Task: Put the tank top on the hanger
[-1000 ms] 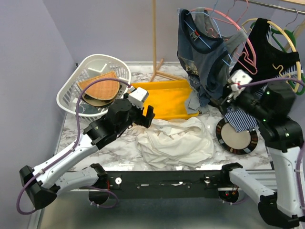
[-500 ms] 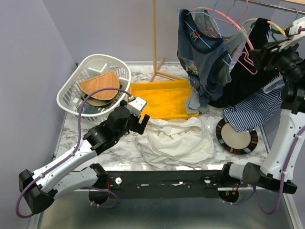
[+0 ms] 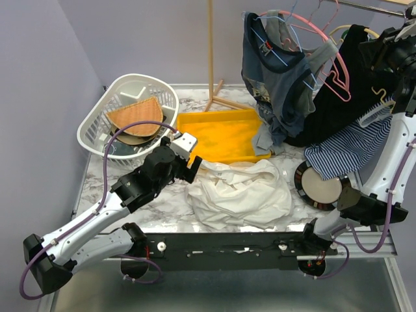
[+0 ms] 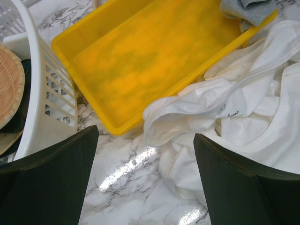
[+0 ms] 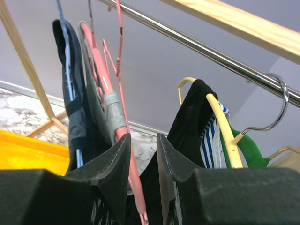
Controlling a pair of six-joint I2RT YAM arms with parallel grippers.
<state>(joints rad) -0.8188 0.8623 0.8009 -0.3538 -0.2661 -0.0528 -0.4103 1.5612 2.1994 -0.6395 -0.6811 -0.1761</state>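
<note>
Off-white and crumpled, the tank top (image 3: pixel 240 195) lies heaped on the marble worktop (image 3: pixel 172 211), its far edge touching the yellow tray (image 3: pixel 221 136). The left end effector (image 4: pixel 145 136) hangs well above the cloth's left edge, fingers spread wide and holding nothing. The hanger (image 5: pixel 119 23) hangs from the steel rail (image 5: pixel 197 44) beside a thicker pink hanger (image 5: pixel 101 77). The right end effector (image 5: pixel 143 140) is up there, its fingers narrowly apart and empty, short of a pink bar, seemingly the thicker hanger's.

Marble tbl (image 3: pixel 166 207) w/ tank top (image 3: pixel 240 195), yellow tray (image 3: pixel 221 140), basket (image 3: pixel 107 97).
</note>
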